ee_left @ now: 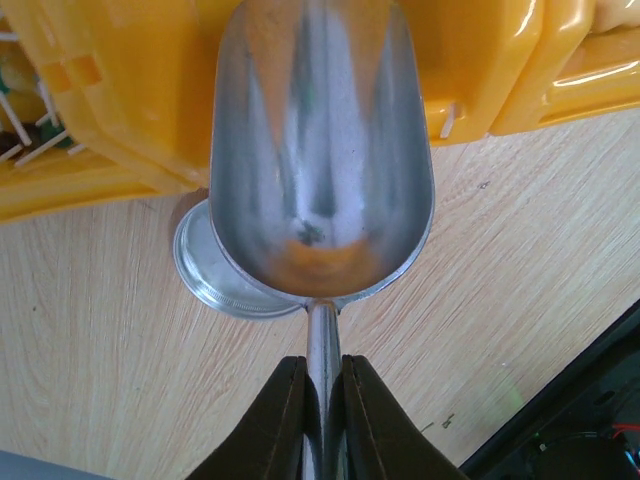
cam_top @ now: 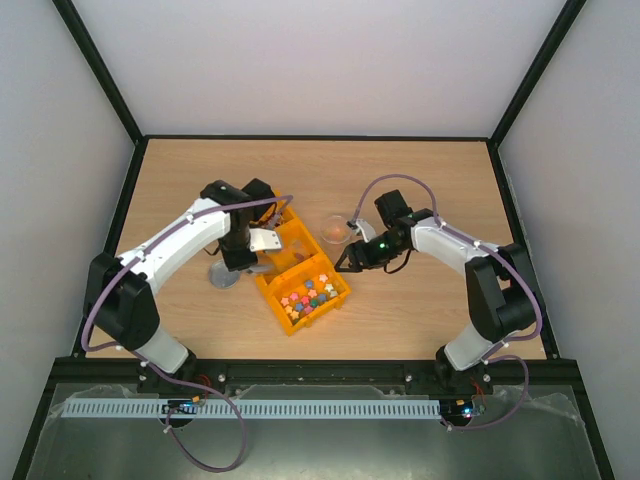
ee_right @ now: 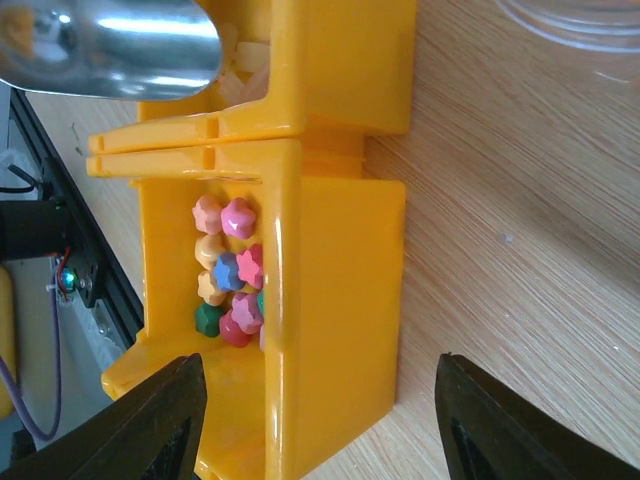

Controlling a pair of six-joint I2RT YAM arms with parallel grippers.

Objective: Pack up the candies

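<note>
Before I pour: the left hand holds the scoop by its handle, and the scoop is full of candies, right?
No: the scoop is empty, as the left wrist view shows. The left hand does hold it by its handle.

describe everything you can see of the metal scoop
The metal scoop is shiny silver-grey metal, with a deep rounded bowl and a thin round handle. The bowl looks empty, showing only orange reflections. The left gripper is shut on the handle, holding the bowl over the edge of the yellow bin and a round metal lid.
</note>
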